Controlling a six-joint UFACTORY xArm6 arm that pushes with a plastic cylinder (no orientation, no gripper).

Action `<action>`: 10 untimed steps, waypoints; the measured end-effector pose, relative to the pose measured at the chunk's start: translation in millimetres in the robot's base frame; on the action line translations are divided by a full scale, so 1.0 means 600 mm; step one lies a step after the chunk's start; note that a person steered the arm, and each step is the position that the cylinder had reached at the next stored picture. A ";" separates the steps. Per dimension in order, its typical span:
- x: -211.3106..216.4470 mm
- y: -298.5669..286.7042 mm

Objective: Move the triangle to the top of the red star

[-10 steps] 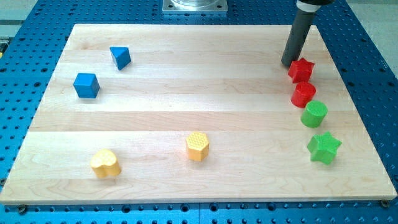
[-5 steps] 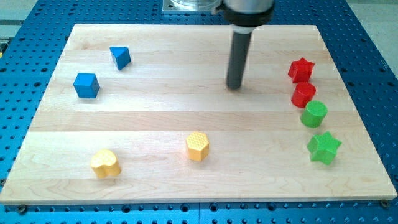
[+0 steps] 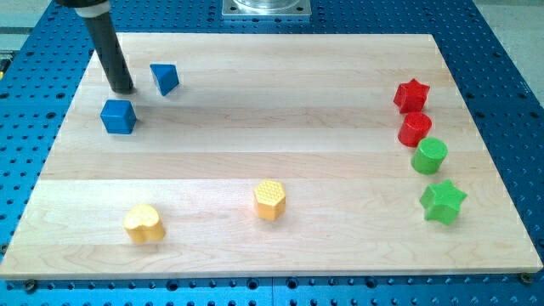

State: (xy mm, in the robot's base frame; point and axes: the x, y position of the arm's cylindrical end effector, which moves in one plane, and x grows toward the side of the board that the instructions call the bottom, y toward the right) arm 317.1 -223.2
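Observation:
A blue triangle block (image 3: 165, 78) lies near the view's top left on the wooden board (image 3: 272, 149). A red star (image 3: 411, 95) lies far off at the view's right. My tip (image 3: 123, 89) rests on the board just left of the blue triangle, a small gap between them, and just above a blue cube (image 3: 118, 116). The dark rod rises from the tip toward the view's top left.
A red cylinder (image 3: 415, 129), a green cylinder (image 3: 429, 155) and a green star (image 3: 442, 201) line up below the red star. A yellow hexagon (image 3: 270, 200) and a yellow heart (image 3: 144, 223) lie near the view's bottom.
My tip has swept from beside the red star across the board's top to the left, ending just left of the blue triangle. No block has moved.

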 end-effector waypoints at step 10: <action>-0.018 0.462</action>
State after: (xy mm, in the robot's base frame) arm 306.2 53.7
